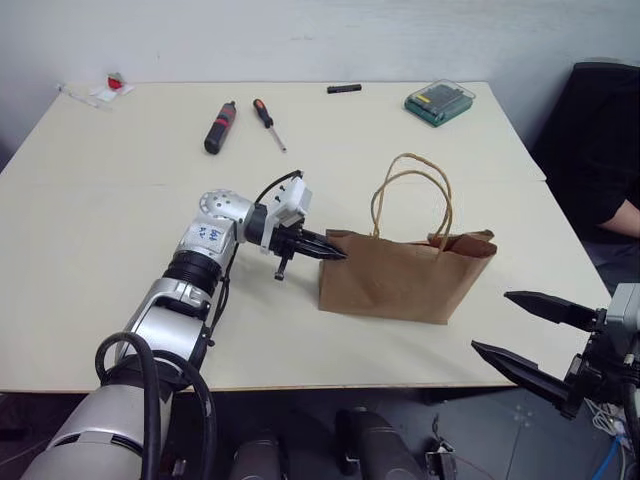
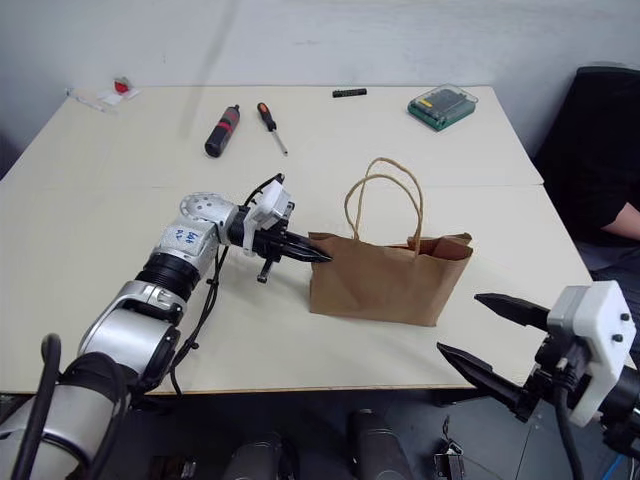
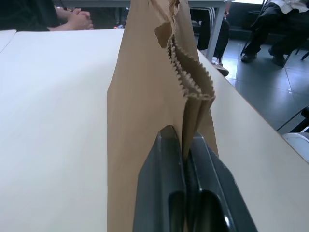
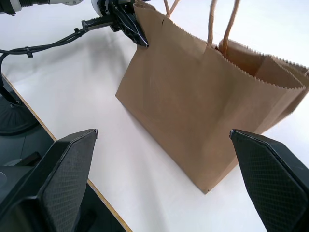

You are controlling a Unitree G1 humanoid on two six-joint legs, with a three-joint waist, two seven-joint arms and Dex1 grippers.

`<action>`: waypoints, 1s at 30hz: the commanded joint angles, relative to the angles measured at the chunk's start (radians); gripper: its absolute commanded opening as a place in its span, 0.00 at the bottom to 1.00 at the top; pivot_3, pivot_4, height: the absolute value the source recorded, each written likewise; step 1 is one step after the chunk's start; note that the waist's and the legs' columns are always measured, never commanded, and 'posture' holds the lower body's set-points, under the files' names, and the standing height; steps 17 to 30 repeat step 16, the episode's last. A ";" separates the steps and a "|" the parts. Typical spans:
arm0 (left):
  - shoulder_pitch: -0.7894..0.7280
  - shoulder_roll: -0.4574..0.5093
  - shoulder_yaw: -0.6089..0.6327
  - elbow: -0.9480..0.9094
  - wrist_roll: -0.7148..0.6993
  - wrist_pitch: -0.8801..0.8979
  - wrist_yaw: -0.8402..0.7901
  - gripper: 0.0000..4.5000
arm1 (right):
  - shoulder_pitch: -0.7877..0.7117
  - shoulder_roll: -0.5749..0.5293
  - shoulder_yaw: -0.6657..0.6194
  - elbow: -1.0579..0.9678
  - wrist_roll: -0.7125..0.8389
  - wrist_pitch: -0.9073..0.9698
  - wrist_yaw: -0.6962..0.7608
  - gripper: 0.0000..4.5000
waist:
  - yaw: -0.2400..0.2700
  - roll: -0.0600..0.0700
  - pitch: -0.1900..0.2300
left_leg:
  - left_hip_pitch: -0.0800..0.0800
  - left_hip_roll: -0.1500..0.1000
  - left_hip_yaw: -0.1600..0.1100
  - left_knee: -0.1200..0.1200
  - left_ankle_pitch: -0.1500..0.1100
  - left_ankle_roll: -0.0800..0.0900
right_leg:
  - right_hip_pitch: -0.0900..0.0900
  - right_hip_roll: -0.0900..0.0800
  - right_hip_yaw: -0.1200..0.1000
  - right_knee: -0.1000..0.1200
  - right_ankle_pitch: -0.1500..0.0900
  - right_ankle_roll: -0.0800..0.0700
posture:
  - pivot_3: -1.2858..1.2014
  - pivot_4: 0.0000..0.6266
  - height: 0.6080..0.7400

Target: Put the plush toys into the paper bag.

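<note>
The brown paper bag (image 1: pixel 395 275) stood upright on the cream table (image 1: pixel 120 230), near the front edge and a little to the robot's right of centre, with its two tan cord handles (image 1: pixel 412 195) arched above its mouth. The left hand (image 1: pixel 335 250) reached across from the left, pointing toward the right, and its two black fingers (image 3: pixel 164 193) were pinched nearly together on the zigzag top edge at the bag's left end; the left wrist view showed the folded paper caught between them. The right hand (image 1: pixel 530 335) hung off the front right corner of the table, well apart from the bag, with its fingers spread wide and nothing between them; in the right wrist view the bag stood framed between the two fingertips without touching either.

The bag's inside could not be seen, so whether a plush toy lay in it could not be told.

Toward the far side of the table lay a thick red-and-black screwdriver (image 1: pixel 220 127) and, just beside it, a slimmer screwdriver with an orange-and-black handle (image 1: pixel 268 122). Farther back were a small black bar (image 1: pixel 343 89), a green case with a clear lid (image 1: pixel 439 102) at the far right, and a small red-and-white item (image 1: pixel 112 87) at the far left corner.
</note>
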 commanded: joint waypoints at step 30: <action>0.500 0.708 0.610 -0.918 -0.504 0.927 0.111 0.99 | -0.263 -0.290 0.017 0.505 -0.009 0.007 0.292 1.00 | 0.008 -0.001 0.001 | 0.001 -0.001 -0.001 0.002 -0.001 0.002 | 0.001 -0.004 -0.002 0.001 0.000 0.000 | 0.52 0.24 1.00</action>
